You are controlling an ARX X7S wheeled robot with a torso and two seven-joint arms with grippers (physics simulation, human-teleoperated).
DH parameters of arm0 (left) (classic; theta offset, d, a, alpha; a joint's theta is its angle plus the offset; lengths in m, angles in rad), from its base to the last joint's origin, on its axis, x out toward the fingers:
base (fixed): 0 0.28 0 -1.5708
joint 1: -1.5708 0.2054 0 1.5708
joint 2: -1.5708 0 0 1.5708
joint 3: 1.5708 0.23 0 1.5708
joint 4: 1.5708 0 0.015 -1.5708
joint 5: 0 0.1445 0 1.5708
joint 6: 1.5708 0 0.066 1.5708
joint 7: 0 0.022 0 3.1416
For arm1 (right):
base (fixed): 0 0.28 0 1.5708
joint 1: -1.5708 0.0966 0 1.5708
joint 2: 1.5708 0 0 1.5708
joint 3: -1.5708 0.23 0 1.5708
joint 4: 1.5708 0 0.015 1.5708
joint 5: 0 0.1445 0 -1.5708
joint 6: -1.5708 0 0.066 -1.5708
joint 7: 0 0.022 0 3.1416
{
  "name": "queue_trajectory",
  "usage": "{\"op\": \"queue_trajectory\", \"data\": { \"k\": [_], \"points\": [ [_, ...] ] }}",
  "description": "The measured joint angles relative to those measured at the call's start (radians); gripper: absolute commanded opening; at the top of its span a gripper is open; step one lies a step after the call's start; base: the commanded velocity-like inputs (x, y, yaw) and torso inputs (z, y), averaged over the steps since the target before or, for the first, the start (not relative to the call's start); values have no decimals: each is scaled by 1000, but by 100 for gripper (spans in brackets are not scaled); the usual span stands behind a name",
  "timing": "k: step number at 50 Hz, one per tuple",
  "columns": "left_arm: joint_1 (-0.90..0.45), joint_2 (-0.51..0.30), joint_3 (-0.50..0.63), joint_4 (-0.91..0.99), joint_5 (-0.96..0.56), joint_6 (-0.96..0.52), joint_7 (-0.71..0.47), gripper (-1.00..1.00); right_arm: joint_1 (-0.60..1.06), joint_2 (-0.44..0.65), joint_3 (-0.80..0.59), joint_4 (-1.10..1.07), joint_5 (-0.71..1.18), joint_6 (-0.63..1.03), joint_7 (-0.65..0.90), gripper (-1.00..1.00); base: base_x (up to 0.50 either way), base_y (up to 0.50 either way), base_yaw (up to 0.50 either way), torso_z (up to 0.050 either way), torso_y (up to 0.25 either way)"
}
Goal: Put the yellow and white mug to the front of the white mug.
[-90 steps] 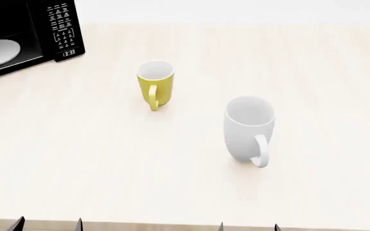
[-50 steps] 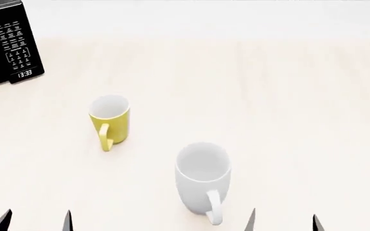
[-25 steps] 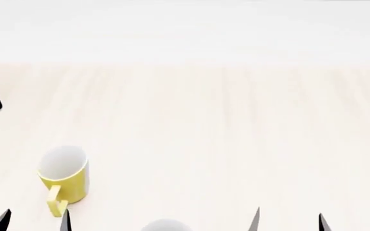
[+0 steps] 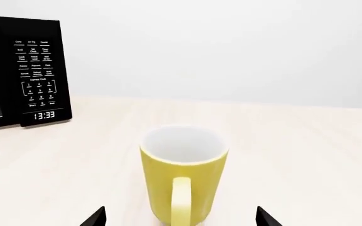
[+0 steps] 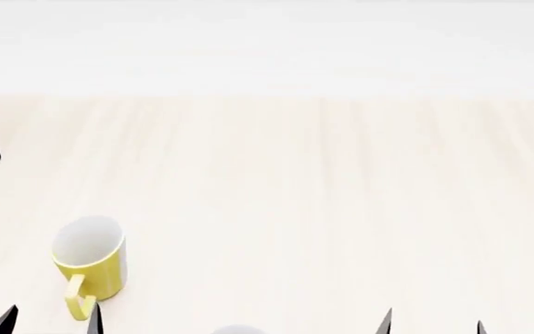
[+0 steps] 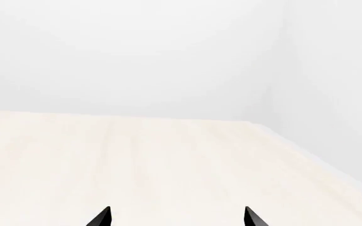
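**Status: Approach Phase, Mug Not Yet Grasped**

While my left gripper is lining up on the small mustard-yellow and white ceramic mug, no grasp is being made: both fingertips are showing spread wide at the lower edge of the left wrist view, one to each side of the mug, touching nothing. That mug is standing upright on the pale wooden tabletop, yellow loop handle turned toward my left wrist camera, with the black microwave oven well apart behind it.

In the head view, the same mug is sitting near the lower left corner, just beyond my left fingertips. The larger plain white mug is showing only a sliver of rim at the bottom edge, so its exact position is hard to judge.

My right gripper is likewise spread and empty, facing bare tabletop.

Progress judgement: nothing is done yet. Remaining work is closing on the yellow mug, lifting it, carrying it to the front of the white mug, and releasing it.
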Motion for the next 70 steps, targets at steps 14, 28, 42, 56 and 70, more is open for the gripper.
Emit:
{"op": "queue_trajectory", "data": {
  "k": [14,28,42,56,70],
  "points": [
    [-72,-3,10,-105,-13,-43,-11,100,-6,9,-6,-8,5,5,17,100,0,0,0,0,0],
    [-160,-1,34,-220,12,-68,-38,100,-5,17,-16,-1,11,3,28,100,0,0,0,0,0],
    [-217,2,75,-237,39,-105,-59,-100,0,25,-29,16,16,2,36,100,0,0,0,0,0],
    [-249,2,70,-267,2,-111,-52,-100,2,31,-42,20,18,7,46,100,0,0,0,0,0],
    [-254,-8,72,-266,-13,-120,-47,-100,10,36,-53,32,24,14,54,100,0,0,0,0,0]
  ]
}}
